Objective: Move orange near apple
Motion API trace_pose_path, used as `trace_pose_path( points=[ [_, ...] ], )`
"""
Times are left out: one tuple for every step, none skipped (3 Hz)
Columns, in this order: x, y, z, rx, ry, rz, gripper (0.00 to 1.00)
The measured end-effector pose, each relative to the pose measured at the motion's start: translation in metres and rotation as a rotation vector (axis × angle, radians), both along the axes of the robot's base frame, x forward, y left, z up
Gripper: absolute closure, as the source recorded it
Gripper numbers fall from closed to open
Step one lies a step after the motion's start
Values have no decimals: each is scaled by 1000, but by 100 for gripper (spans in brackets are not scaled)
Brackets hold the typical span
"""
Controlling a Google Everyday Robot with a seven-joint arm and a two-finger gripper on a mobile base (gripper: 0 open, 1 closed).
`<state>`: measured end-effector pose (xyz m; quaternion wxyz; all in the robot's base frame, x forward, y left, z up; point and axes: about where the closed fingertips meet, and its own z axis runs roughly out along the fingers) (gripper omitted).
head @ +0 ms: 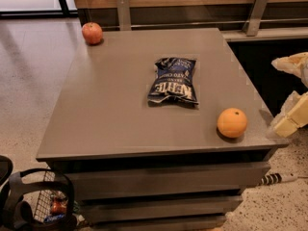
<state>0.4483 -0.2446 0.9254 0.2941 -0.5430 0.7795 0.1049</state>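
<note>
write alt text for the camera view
An orange sits near the front right corner of a grey table, an apple at the far left corner, a blue chip bag between them. The gripper is at the right edge, beside the table.

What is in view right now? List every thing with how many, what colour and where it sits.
orange: one, bright orange, front right of the table top, near the edge
apple: one, red with a yellow blush, far left corner of the table top
chip bag: one, dark blue with white print, lying flat near the middle of the table top
table: one, grey, centre of view
metal brackets: two, silver, on the wall behind the table
basket: one, black, on the floor at lower left, small items inside
gripper: one, cream, at the right edge of view beside the table's front right corner, apart from the orange
</note>
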Motion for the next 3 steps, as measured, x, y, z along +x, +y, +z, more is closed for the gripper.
trace_pose_path(
  points=[
    [2,-4,-17,157,-38,-17,0],
    [7,1,-29,310,-99,-16,0],
    [9,11,-41,432,-154,-15,0]
  ],
)
